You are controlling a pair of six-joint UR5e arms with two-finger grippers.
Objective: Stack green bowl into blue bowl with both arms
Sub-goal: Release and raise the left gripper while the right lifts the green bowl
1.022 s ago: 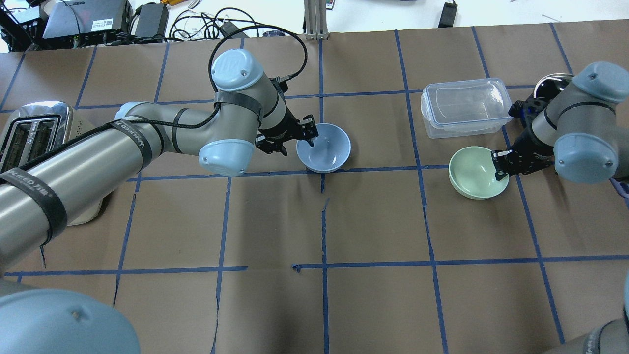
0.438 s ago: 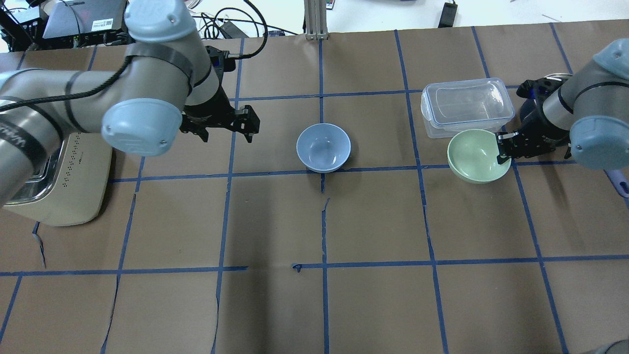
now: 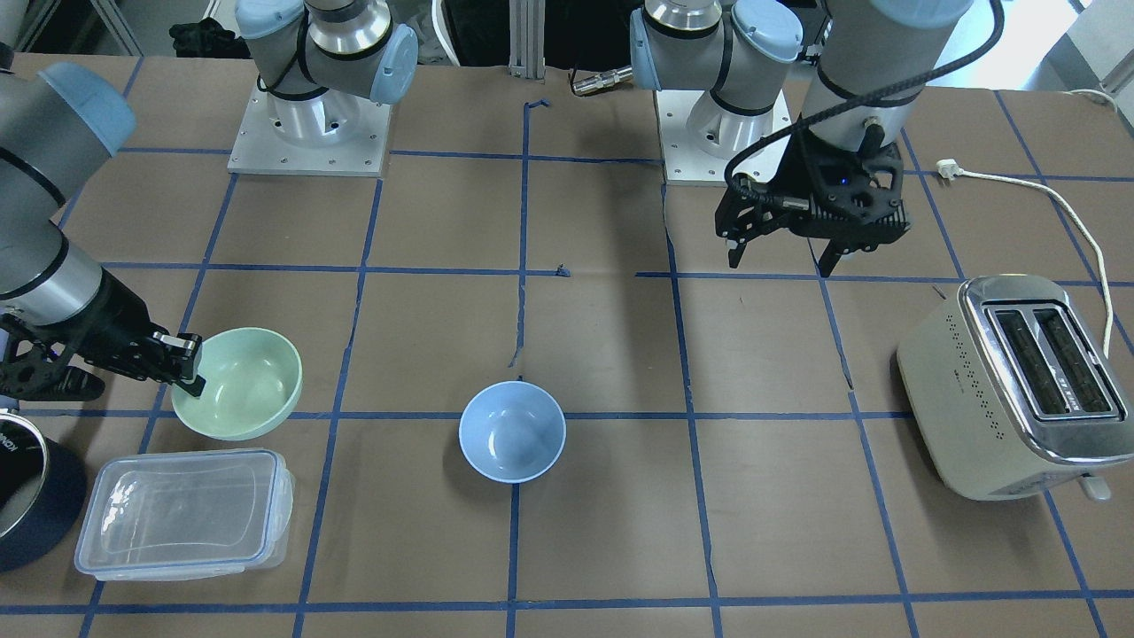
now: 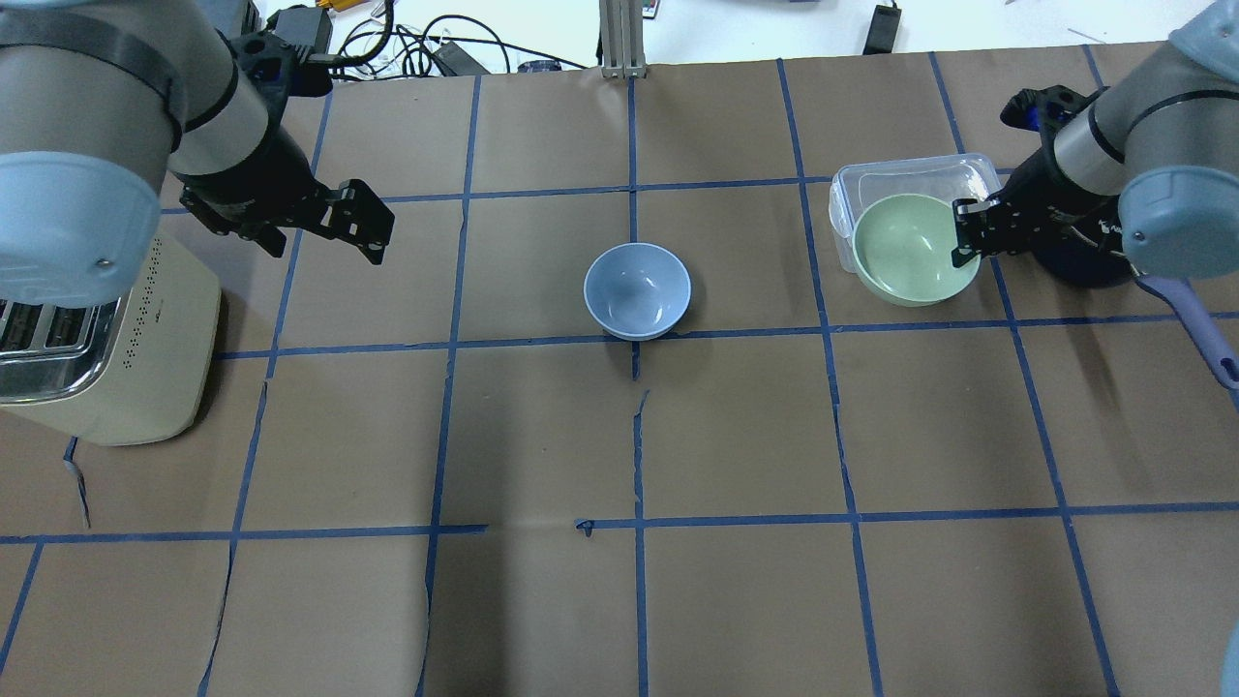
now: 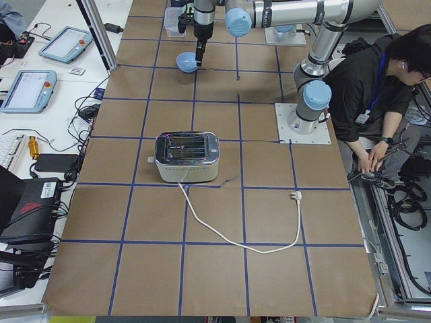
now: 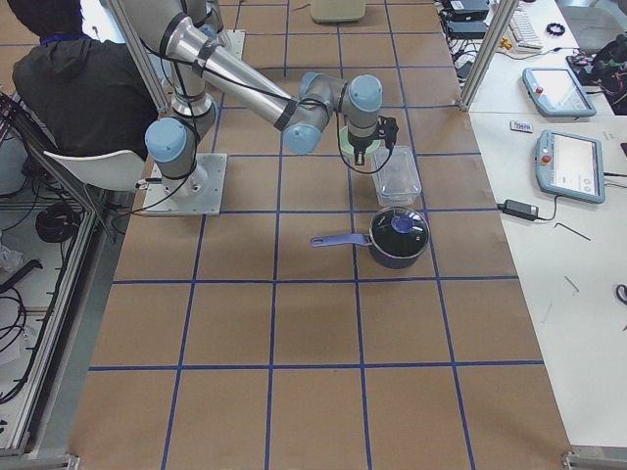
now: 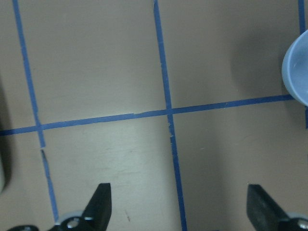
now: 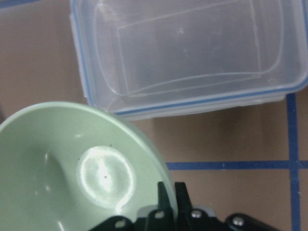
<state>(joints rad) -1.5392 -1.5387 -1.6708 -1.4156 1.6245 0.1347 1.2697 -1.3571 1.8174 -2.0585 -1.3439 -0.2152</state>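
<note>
The green bowl (image 4: 905, 252) hangs tilted in the air near the clear container, held by its rim. My right gripper (image 4: 961, 238) is shut on that rim; this also shows in the front view (image 3: 188, 365) and the right wrist view (image 8: 169, 195), with the green bowl (image 8: 72, 168) below it. The blue bowl (image 4: 637, 290) stands upright and empty at the table's middle (image 3: 512, 431). My left gripper (image 4: 373, 225) is open and empty, raised well to the left of the blue bowl (image 7: 297, 72), its jaws wide apart (image 3: 780, 264).
A clear plastic container (image 4: 920, 179) lies behind the green bowl. A dark pot with a purple handle (image 6: 397, 237) stands by the right arm. A toaster (image 4: 106, 339) stands at the left, its cord (image 3: 1045, 190) trailing behind. A person (image 5: 377, 87) sits beside the robot.
My left gripper let go of the blue bowl's rim and drew back up and to the left. My right gripper lifted the green bowl and carried it toward the clear container.
</note>
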